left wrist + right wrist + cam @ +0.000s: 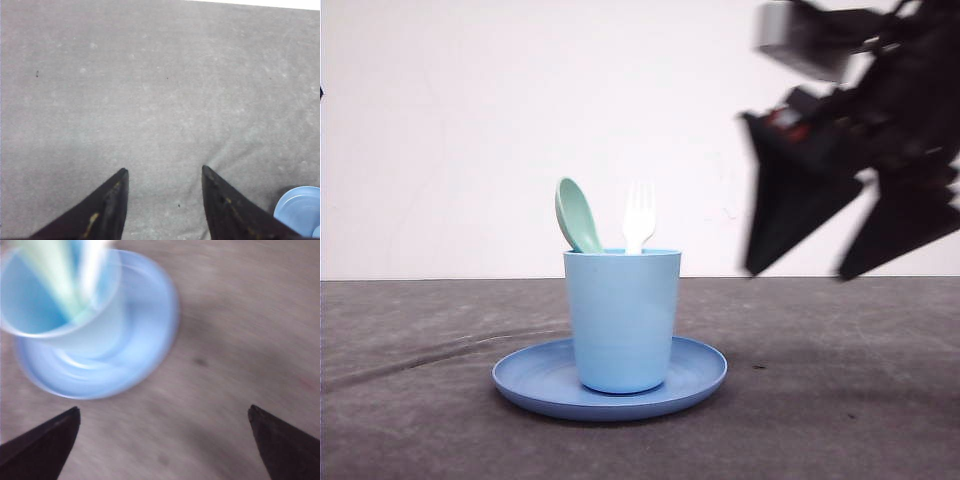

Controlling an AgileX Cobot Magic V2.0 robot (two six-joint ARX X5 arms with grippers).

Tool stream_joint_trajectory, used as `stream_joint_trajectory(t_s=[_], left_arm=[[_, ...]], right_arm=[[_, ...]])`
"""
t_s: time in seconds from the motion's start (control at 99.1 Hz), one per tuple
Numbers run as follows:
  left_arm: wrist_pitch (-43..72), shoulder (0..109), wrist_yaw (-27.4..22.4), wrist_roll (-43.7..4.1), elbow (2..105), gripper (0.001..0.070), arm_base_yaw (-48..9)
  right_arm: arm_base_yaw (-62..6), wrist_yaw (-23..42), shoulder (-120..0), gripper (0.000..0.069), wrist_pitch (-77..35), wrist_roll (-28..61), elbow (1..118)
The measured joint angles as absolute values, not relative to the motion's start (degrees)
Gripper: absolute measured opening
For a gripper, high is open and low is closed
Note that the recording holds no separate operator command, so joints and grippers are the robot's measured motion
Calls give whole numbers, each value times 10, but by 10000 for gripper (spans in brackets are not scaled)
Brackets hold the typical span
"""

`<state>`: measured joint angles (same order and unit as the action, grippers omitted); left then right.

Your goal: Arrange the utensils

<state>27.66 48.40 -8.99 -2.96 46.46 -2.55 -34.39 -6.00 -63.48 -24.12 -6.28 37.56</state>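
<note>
Right gripper [802,273] spread wide, empty, raised beside the cup [622,318]; spoon [577,215] and fork [638,217] stand inside; left gripper [165,172] parted, empty.

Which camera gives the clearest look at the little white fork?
The front view: the white fork stands sharp, tines up, in the light blue cup. The right wrist view shows it as a pale blur inside the cup.

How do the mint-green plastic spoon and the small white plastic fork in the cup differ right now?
The mint-green plastic spoon leans left and shows a broad rounded bowl; the small white plastic fork stands upright and ends in thin tines. Both stand with their working ends up in the light blue cup.
</note>
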Motion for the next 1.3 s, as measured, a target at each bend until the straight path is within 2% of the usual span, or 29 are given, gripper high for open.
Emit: stream_joint_trajectory(t_s=[0.272, 0.545, 0.787, 1.11, 1.14, 1.17, 1.241, 1.302], left_arm=[[278, 484, -90, -30, 465, 274, -25], [298, 484, -90, -30, 465, 274, -25], [309, 484, -90, -34, 465, 274, -25], [311, 484, -90, -39, 465, 271, -25], [311, 484, -90, -39, 465, 255, -25], [311, 484, -90, -39, 465, 221, -25], [311, 484, -90, -40, 465, 97, -25], [311, 484, -90, -41, 465, 42, -25]], right_arm=[[-214, -60, -563, 680, -400, -67, 454], [-142, -60, -520, 680, -439, -61, 524], [-108, -3, -513, 680, -476, -54, 526], [-106, -1, -513, 677, -479, -54, 526], [-106, -1, -513, 652, -479, -54, 526], [-106, -1, -513, 588, -480, -54, 526], [-105, -1, -513, 378, -483, -54, 526], [-105, -1, -513, 198, -483, -54, 526]])
